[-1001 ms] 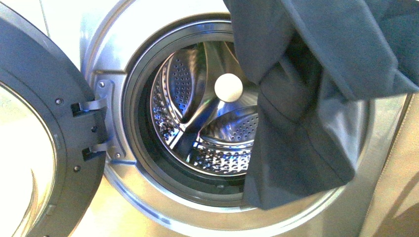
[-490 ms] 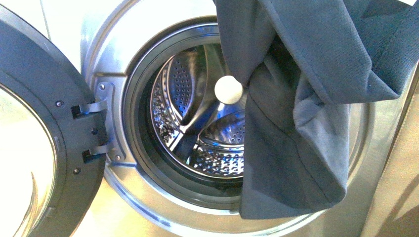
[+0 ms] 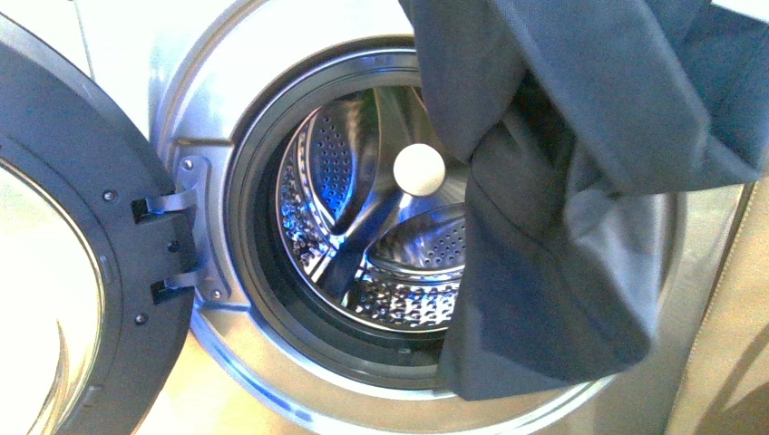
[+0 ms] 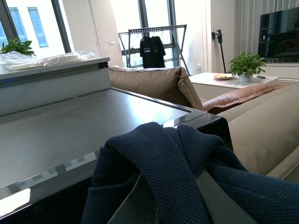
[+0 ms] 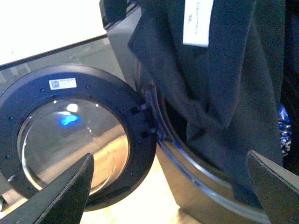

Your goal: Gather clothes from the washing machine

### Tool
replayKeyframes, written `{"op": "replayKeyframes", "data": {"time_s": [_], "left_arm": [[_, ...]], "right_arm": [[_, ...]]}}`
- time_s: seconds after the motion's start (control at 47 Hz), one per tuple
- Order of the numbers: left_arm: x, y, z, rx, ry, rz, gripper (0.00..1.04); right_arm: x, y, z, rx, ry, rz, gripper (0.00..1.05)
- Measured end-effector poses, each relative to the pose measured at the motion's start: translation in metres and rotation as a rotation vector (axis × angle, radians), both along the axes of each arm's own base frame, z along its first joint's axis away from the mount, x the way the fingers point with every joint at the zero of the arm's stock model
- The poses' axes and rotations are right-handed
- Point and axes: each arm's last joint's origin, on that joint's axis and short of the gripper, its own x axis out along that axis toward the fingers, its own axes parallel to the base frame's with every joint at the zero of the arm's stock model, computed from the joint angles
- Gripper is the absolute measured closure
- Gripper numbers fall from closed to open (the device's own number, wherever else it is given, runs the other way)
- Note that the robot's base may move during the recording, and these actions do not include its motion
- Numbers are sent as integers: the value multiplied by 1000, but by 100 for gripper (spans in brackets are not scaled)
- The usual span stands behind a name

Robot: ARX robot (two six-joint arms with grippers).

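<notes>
The dark navy clothes [image 3: 580, 199] hang limp in front of the right half of the washing machine's [image 3: 209, 109] round opening, reaching down to its lower rim. The perforated steel drum [image 3: 381, 227] behind looks bare, with a white knob at its centre. The porthole door [image 3: 82, 263] stands swung open at the left. My left gripper [image 4: 166, 205] is shut on the clothes [image 4: 173, 158], draped over its fingers, held up level with the machine's top. My right gripper [image 5: 173, 196] is open and empty, facing the hanging clothes [image 5: 219, 84] and the open door [image 5: 70, 135].
The left wrist view shows the machine's flat grey top [image 4: 70, 126], a tan sofa [image 4: 261, 126], a white table with a potted plant [image 4: 247, 65] and a clothes rack by the windows. A white tag [image 5: 198, 21] hangs on the garment.
The hanging clothes swung slightly left half a second ago, then back right; their lower edge stays near the opening's bottom rim. The door and drum have not moved.
</notes>
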Motion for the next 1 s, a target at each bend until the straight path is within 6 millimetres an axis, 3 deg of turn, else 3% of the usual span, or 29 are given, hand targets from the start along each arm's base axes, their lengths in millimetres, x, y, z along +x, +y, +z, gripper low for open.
{"op": "replayKeyframes", "data": {"time_s": [0.213, 0.511, 0.703, 1.001], "left_arm": [[0, 0, 0, 0, 0, 0, 96], [0, 0, 0, 0, 0, 0, 96], [0, 0, 0, 0, 0, 0, 96], [0, 0, 0, 0, 0, 0, 96]], "right_arm": [[46, 3, 46, -3, -90, -57, 8], [77, 3, 92, -10, -227, -134, 8], [96, 10, 105, -18, -257, -113, 8], [128, 42, 107, 7, -283, 39, 8]]}}
